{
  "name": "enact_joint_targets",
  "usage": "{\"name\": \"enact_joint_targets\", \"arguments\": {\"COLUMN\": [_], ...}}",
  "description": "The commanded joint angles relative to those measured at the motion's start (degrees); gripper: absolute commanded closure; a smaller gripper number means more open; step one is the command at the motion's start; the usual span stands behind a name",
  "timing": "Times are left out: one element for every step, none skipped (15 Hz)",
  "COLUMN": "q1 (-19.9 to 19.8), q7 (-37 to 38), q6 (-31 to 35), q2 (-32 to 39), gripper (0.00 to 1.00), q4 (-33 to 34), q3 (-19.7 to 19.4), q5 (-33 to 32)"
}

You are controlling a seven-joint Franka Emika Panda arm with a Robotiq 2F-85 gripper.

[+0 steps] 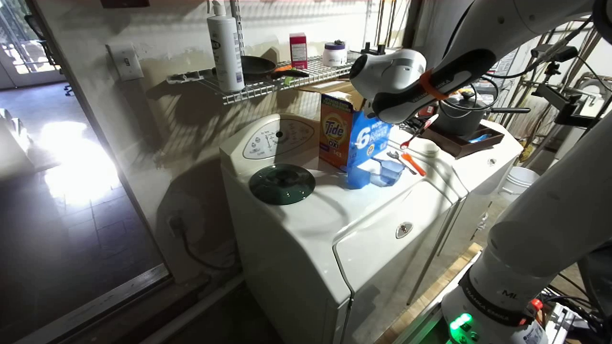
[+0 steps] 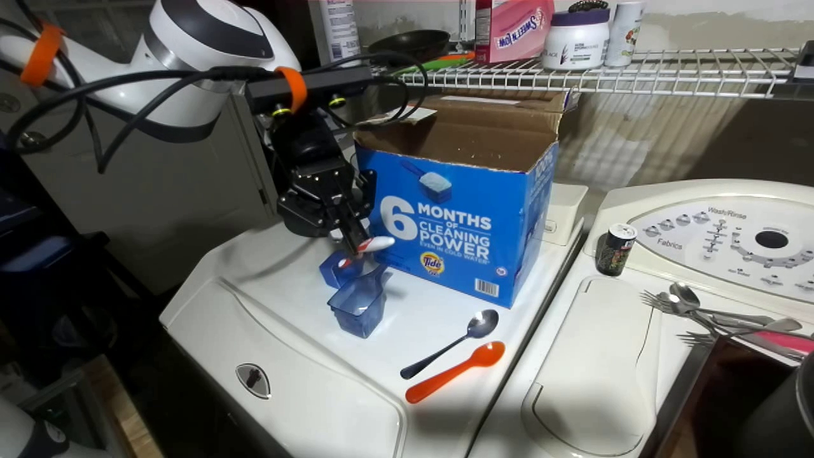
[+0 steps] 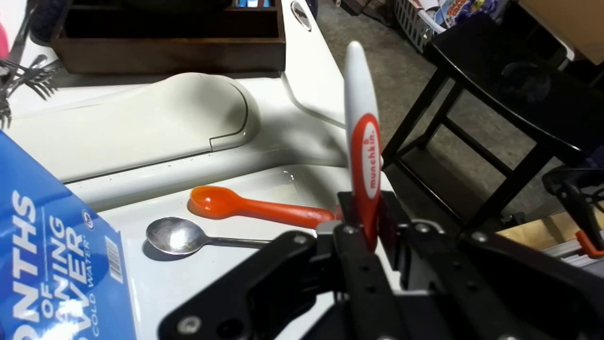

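Observation:
Pinched between the fingertips of my gripper (image 3: 367, 212) is a red-and-white spoon marked "munchkin" (image 3: 369, 156). Its white end points away from the gripper in the wrist view, and the black pads hide part of its red end. In an exterior view the gripper (image 2: 357, 245) hangs with the spoon above the washer top, in front of the blue Tide box (image 2: 458, 210). Beneath it stand a clear blue scoop (image 2: 360, 312) and a smaller blue cup (image 2: 337, 272). An orange spoon (image 2: 445, 376) and a metal spoon (image 2: 445, 351) lie side by side on the washer.
Above the box runs a wire shelf (image 2: 687, 79) with a pan, boxes and jars. A dark green lid (image 1: 282, 191) rests on the washer. The neighbouring machine carries a black can (image 2: 615, 251), several forks and a brown tray (image 3: 174, 54). A black stool (image 3: 524, 89) stands beyond.

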Motion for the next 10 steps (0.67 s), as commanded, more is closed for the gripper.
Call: {"name": "enact_joint_targets", "arguments": {"q1": [0.62,0.65,0.71,0.8,0.94,1.1,1.25,1.37,1.51,1.68], "q7": [2.41,2.68,2.87,3.13,3.27,3.42,3.5,3.66,3.8,3.96], "q6": [-1.66,-1.89,-2.1,-2.2,-2.4,-2.85,-2.99,-3.48,-3.95,-4.59], "q2": [1.73,2.06,2.41,2.68,3.06,3.47,3.76,4.07,4.4,4.77], "gripper": [0.96,0.96,0.96,0.96,0.96,0.96,0.96,0.96,0.96,0.96], "q4": [1.06,1.26,1.51,1.62,1.8,2.01,2.17,2.38,2.62,2.89], "q3": [0.31,0.38,0.44,0.49,0.56,0.7,0.84,1.02,1.22,1.48], "q5": [-3.18,-3.75,-4.19,-4.73,-5.12,-5.43,-5.66,-5.89,-6.19,-6.52]}}
